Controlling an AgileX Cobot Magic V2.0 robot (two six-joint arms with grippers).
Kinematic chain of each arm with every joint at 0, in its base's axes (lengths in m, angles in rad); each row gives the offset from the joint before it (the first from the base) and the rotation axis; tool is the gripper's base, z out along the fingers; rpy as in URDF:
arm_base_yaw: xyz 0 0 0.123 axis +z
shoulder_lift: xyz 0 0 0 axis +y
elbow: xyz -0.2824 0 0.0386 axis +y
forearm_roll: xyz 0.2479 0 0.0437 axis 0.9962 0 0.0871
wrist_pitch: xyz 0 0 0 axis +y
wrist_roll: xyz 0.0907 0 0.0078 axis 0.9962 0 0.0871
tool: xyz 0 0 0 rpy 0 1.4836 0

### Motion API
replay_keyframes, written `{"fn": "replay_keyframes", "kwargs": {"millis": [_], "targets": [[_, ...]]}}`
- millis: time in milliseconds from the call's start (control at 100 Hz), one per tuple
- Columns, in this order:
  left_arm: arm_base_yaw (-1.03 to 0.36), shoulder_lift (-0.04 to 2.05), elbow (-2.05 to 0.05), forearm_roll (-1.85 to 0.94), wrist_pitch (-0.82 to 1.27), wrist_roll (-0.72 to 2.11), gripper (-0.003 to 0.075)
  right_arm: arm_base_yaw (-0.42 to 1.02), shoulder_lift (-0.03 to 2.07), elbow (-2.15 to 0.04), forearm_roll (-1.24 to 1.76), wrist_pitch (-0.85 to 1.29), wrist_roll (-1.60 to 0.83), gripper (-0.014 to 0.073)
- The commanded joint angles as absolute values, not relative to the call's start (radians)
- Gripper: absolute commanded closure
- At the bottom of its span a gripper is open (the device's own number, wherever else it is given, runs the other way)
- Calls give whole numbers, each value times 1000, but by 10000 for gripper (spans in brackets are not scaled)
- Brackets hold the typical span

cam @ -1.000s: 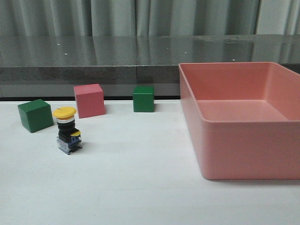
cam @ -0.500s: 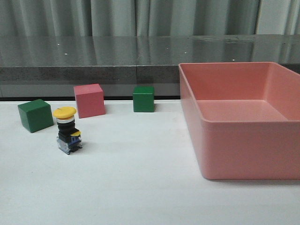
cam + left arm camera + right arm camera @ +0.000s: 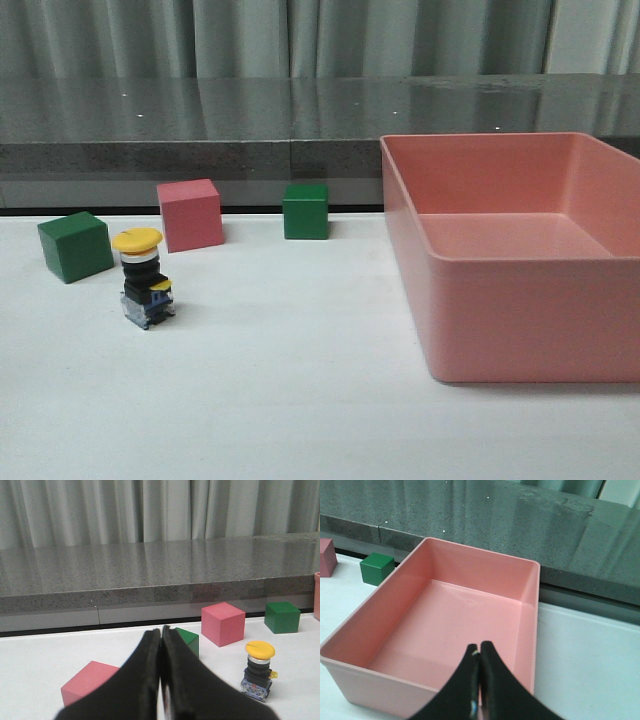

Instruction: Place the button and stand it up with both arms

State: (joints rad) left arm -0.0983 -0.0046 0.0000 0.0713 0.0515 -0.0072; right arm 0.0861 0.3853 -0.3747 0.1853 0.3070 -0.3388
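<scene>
The button (image 3: 144, 281) stands upright on the white table at the left, yellow cap on top, blue-and-clear base down. It also shows in the left wrist view (image 3: 258, 670), upright and apart from the fingers. My left gripper (image 3: 161, 632) is shut and empty, to one side of the button. My right gripper (image 3: 479, 647) is shut and empty, above the near wall of the pink bin (image 3: 530, 605). Neither arm shows in the front view.
A green cube (image 3: 75, 245), a pink cube (image 3: 190, 214) and a second green cube (image 3: 306, 210) stand behind the button. The large empty pink bin (image 3: 520, 320) fills the right side. Another pink cube (image 3: 85, 682) lies near the left gripper. A grey ledge runs along the back.
</scene>
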Motion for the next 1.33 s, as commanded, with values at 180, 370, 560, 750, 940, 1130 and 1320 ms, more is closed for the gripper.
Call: {"fn": "replay_keyframes", "kwargs": {"millis": [180,370,560,750,940,1130,1320], "targets": [[-106,-37,46,63,-32,-18,740,88,287,-331,95,180,-216,654],[-106,-37,46,63,-32,-18,740,88,133,-158,49,40,-45,654],[-106,-37,46,63,-32,-18,740,88,-37,-18,49,-45,28,654],[-106,-35,46,63,-32,-16,740,90,-29,13,40,-58,48,654],[-106,-35,46,63,-32,-16,740,90,-29,13,40,-60,48,654],[-106,-35,46,63,-32,-16,740,90,-29,13,40,-60,48,654],[-106,-35,46,63,-32,-16,740,90,-29,13,40,-60,48,654]]}}
